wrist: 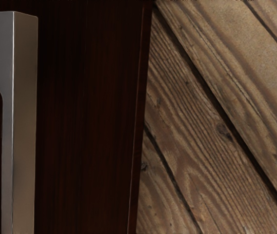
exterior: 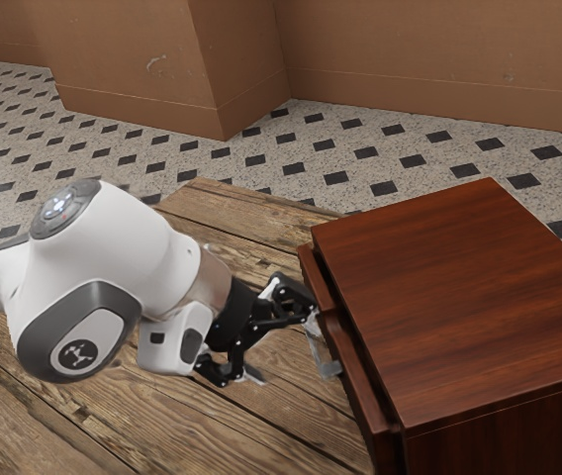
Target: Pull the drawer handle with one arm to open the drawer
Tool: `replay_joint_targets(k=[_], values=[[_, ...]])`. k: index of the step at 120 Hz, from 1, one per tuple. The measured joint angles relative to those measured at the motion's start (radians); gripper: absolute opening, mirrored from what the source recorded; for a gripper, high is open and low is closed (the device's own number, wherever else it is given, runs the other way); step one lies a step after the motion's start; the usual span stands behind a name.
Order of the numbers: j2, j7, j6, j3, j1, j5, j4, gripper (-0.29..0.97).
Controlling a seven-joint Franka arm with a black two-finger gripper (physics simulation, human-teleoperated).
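A dark red wooden cabinet (exterior: 459,297) stands on a plank platform at the exterior view's right. Its drawer front (exterior: 352,368) faces the arm and carries a silver bar handle (exterior: 323,344). My black gripper (exterior: 279,336) reaches in from the left and has one finger at the handle. Its fingers (exterior: 297,300) are spread open with nothing between them. In the wrist view the silver handle (wrist: 17,122) runs along the dark drawer front (wrist: 89,117), close under my hand.
The cabinet rests on a rough plank platform (exterior: 212,416), also seen beside the drawer front in the wrist view (wrist: 216,136). A black-and-white tiled floor (exterior: 380,148) and brown walls (exterior: 410,49) lie behind.
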Motion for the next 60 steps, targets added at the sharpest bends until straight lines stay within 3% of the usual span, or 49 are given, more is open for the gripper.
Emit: replay_joint_targets(k=[34,60], values=[[0.053,0.001,-0.025,-0.013,0.024,0.001,-0.029,0.65],[0.092,0.002,-0.047,-0.069,0.088,0.001,-0.068,0.67]])
